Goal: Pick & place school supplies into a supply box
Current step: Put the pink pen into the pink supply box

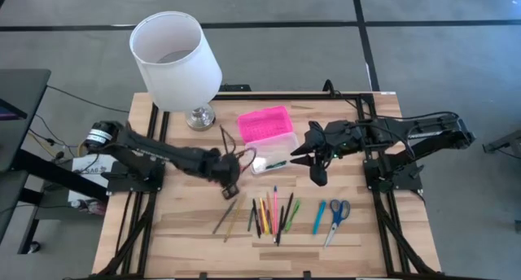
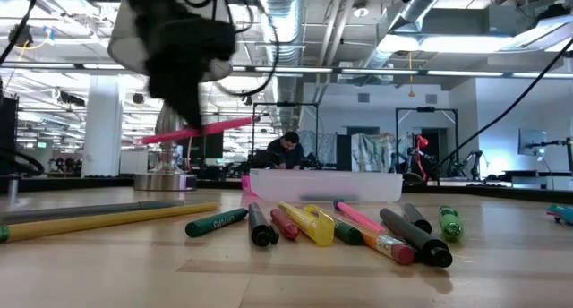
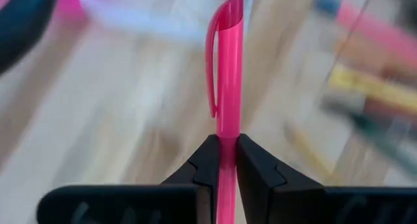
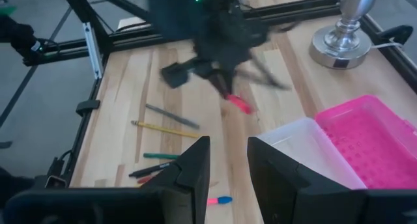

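My left gripper [image 1: 229,172] is shut on a pink pen [image 3: 227,68] above the table, left of the supply box. The box's pink lid [image 1: 263,123] lies open behind its clear base [image 1: 274,150]. My right gripper [image 1: 314,163] hovers open just right of the box and holds nothing. The other school supplies [image 1: 273,212] lie flat in a row near the table's near edge: pens, pencils and markers. A blue marker [image 1: 318,216] and the blue-handled scissors [image 1: 337,216] lie at the row's right end. My left gripper pinches the pink pen between its two fingertips [image 3: 203,160], on the barrel [image 3: 226,140] just below the clipped cap. The fingers come from above. The pen [image 2: 202,131] is lifted clear of the table and lies nearly level, sticking out on both sides of the gripper.
A white lampshade on a chrome lamp base [image 1: 200,115] stands at the far left of the table, close behind my left arm. Two pencils [image 1: 227,216] lie left of the row. Bare wood shows between the box and the row. Beyond the table a person [image 2: 288,152] sits far off.
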`<state>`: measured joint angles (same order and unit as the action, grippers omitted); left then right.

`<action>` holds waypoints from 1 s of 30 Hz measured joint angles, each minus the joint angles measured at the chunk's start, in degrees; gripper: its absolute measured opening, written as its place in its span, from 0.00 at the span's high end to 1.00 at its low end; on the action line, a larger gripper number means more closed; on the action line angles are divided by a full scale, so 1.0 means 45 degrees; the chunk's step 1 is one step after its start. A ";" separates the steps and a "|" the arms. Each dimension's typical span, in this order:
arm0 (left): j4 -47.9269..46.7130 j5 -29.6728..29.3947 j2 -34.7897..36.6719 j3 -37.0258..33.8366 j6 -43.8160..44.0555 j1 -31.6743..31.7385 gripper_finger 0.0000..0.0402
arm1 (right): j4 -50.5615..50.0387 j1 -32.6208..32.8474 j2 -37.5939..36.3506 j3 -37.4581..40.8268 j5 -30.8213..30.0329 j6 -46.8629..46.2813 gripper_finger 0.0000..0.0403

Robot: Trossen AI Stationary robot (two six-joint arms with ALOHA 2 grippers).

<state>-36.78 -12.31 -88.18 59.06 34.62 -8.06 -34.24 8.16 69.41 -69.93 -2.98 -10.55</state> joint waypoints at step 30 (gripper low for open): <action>0.1031 0.2124 -0.6470 0.6964 -0.5289 0.3650 0.93 | -0.4595 0.3760 -0.0003 -0.0004 -0.4373 -0.3968 0.76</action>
<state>-32.14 -2.75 -117.30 90.40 10.82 8.37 -54.92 25.08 69.39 -69.95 -22.66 -28.40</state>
